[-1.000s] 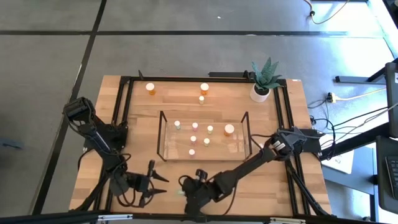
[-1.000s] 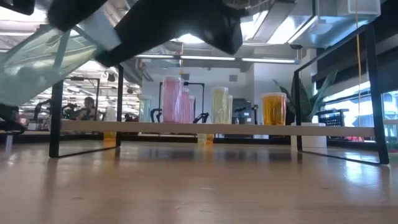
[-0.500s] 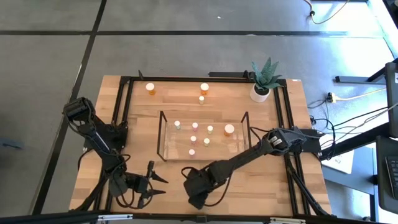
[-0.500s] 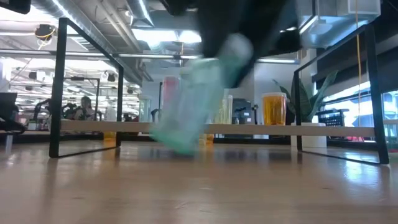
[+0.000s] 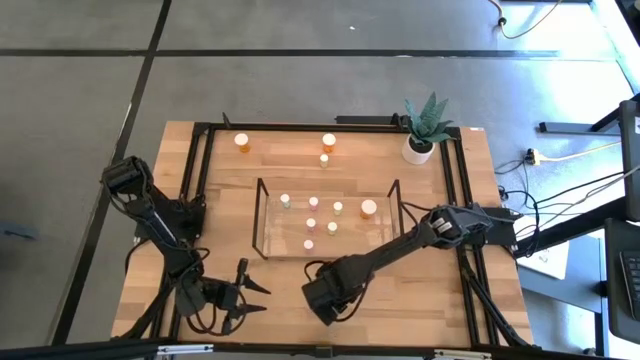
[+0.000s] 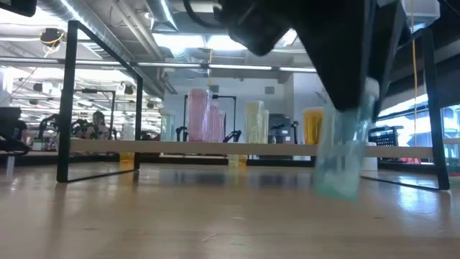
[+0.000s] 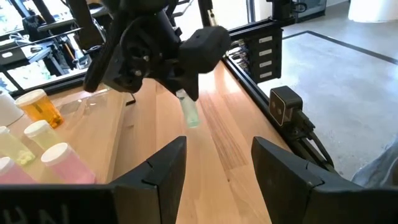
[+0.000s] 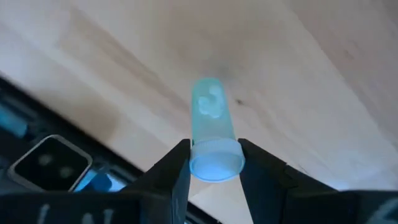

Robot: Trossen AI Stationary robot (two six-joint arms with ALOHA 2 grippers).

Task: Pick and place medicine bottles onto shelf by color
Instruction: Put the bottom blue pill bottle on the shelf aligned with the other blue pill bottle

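Observation:
My right gripper [image 5: 325, 296] is shut on a small greenish bottle [image 8: 210, 113] above the table's near middle, in front of the clear shelf [image 5: 268, 232]. The bottle also shows in the low view [image 6: 343, 155] and in the left wrist view [image 7: 189, 112]. Several white-capped bottles [image 5: 311, 224] stand on the shelf: pinkish, greenish and one orange [image 5: 369, 208]. Three orange bottles [image 5: 242, 141] stand on the table beyond the shelf. My left gripper [image 7: 217, 168] is open and empty near the near left edge [image 5: 250, 297]. My right gripper pinches the greenish bottle's cap end [image 8: 215, 163] between its two fingers [image 8: 177, 169]. The fingers come from above, pointing down. The bottle hangs below them, nearly upright with a slight tilt, its bottom end [image 6: 335, 188] clear of the table.
A potted plant [image 5: 422, 130] stands at the far right corner. Black frame rails [image 5: 200, 180] run along the table's left, right and far sides. Bare wood [image 5: 420, 290] lies between the shelf and the near edge.
My right gripper has carried the greenish bottle from close to the table's near edge toward the far right, closer to the shelf. The bottle has swung from a steep slant to nearly upright, hanging below the fingers.

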